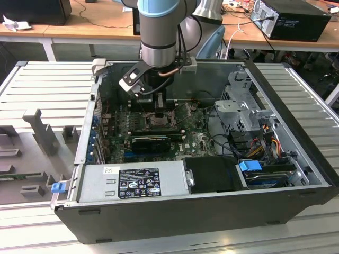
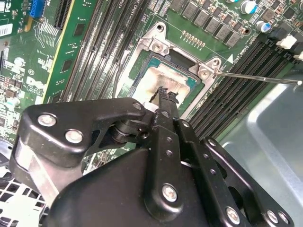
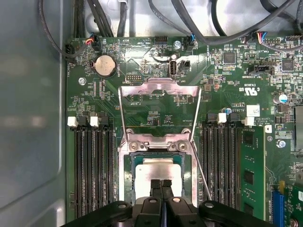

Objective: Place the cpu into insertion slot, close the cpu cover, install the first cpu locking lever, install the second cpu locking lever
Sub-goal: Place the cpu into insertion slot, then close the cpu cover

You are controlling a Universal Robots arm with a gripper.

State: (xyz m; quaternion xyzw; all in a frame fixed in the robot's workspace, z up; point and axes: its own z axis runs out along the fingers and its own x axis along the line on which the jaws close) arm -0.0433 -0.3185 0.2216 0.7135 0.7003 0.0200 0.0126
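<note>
I see the chip (image 3: 158,168) seated in the socket (image 3: 127,182) near the middle of the green board (image 3: 227,94), so step one looks done. The cover (image 3: 158,89) stands flipped open and a lever (image 2: 255,77) sticks out free; closing and both latches remain. My gripper (image 3: 161,183) is pinched together on nothing, tips right over the chip's face.

1. Cpu (image 3: 158,169): pale metal face, sat seated in the insertion slot (image 3: 132,164).
2. Claw (image 3: 161,185): fingers pressed together, tips over the cpu's face.
3. Cpu cover (image 3: 158,88): silver frame, stood swung open.
4. Green board (image 3: 227,85): carried a coin cell (image 3: 105,65); black memory slots (image 3: 92,165) flanked the socket.
</note>
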